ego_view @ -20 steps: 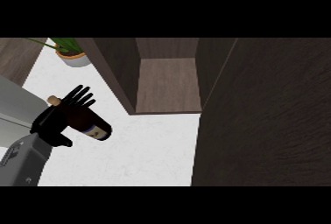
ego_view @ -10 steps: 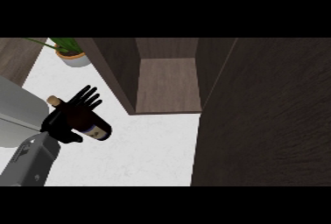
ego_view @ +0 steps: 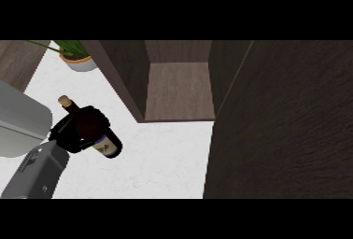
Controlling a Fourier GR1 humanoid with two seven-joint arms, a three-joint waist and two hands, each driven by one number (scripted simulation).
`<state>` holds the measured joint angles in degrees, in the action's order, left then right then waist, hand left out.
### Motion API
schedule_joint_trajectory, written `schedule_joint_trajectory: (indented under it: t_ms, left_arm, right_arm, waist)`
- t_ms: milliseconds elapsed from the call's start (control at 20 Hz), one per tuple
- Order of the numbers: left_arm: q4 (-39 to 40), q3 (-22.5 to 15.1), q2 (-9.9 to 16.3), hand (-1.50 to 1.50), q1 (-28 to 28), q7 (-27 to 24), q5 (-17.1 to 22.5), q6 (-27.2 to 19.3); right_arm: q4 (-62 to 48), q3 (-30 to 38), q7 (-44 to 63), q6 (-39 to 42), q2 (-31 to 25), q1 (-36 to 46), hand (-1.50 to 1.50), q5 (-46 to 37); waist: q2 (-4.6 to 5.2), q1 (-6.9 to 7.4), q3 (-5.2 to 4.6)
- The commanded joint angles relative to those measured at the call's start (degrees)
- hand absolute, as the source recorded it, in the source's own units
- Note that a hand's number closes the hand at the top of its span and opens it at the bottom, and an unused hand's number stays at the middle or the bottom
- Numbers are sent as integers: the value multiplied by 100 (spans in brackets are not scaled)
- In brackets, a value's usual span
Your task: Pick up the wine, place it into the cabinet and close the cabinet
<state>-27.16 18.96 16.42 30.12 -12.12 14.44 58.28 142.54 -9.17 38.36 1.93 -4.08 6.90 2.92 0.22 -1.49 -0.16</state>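
Note:
The dark wine bottle (ego_view: 108, 145) stands slightly tilted on the white counter (ego_view: 165, 161), with its cork (ego_view: 66, 99) pointing up-left and its label toward the lower right. My left hand (ego_view: 81, 128) comes in from the lower left on a grey forearm. Its fingers are curled round the bottle's shoulder and leave the neck showing. The open cabinet (ego_view: 179, 88) stands to the right of the bottle, and its wooden shelf is bare. My right hand does not show.
The cabinet's dark door (ego_view: 289, 126) stands open and fills the right side of the view. A potted plant (ego_view: 77, 59) sits at the back left. A grey rounded object (ego_view: 17, 126) lies at the left edge, close to my forearm.
My left hand's fingers were spread over the bottle and have now curled round it. The bottle has shifted slightly, and its cork now shows above the hand.

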Motion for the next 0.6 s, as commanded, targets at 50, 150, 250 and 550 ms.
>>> schedule_joint_trajectory:
  t_ms: [50,150,250,550]
  left_arm:
    - [-520,-271,-135,150,-449,-998,-283,878]
    - [-1157,-487,-199,150,-552,-1334,-604,554]
    - [-1428,-435,-126,150,-679,-1691,-797,-45]
    - [-2199,136,-498,150,-1648,-2029,-1090,-3160]
  right_arm:
    - [450,-88,-116,100,8,-352,-150,117]
    - [699,-63,202,18,-32,-310,-150,196]
    - [513,-6,48,44,-39,-325,-150,171]
    - [318,79,-115,-33,3,-321,-150,57]
  waist:
    - [-1,25,3]
    - [-24,-4,-5]
    - [-11,42,1]
    - [-74,248,22]
